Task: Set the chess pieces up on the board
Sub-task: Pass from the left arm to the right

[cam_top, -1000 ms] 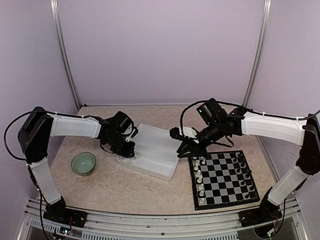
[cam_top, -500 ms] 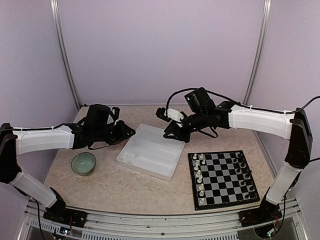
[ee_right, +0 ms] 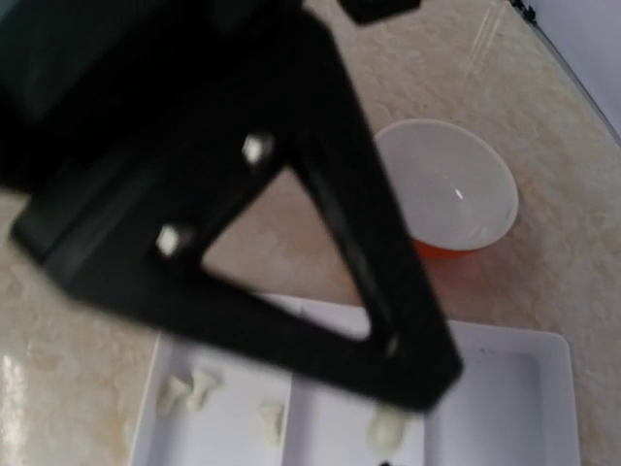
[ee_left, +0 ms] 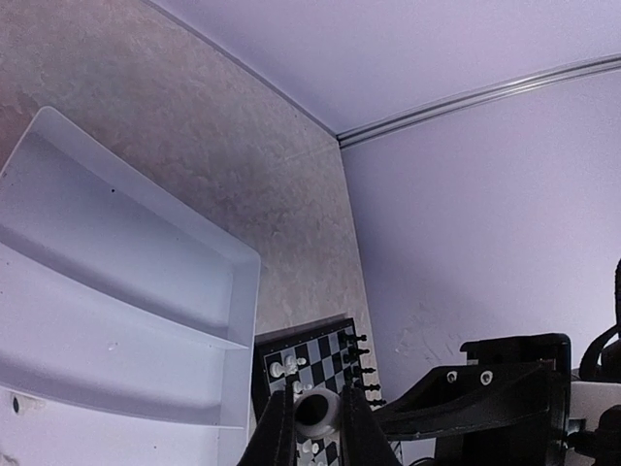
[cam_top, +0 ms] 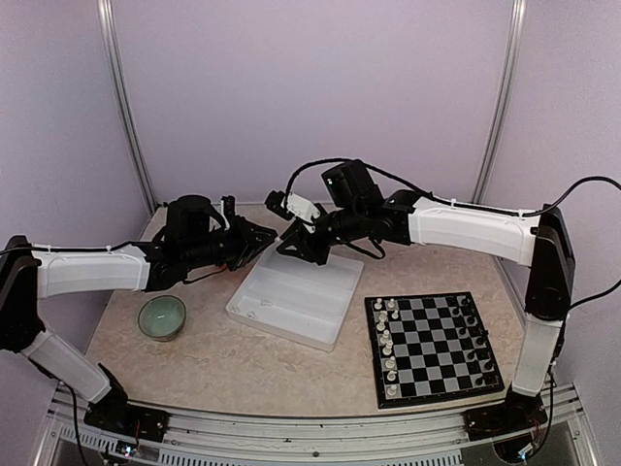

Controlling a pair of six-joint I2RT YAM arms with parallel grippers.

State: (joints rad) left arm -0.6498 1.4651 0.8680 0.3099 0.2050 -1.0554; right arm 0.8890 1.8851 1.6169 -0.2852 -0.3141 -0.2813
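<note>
Near the tray [cam_top: 291,303], left pincer [ee_left: 315,432] pinches a white piece [ee_left: 315,410].

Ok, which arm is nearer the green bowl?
The left arm: it runs just behind the green bowl. The right arm reaches over the white tray, farther off.

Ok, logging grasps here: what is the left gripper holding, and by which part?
A white chess piece, pinched by its rounded sides in the left gripper; which part of the piece that is cannot be told.
</note>
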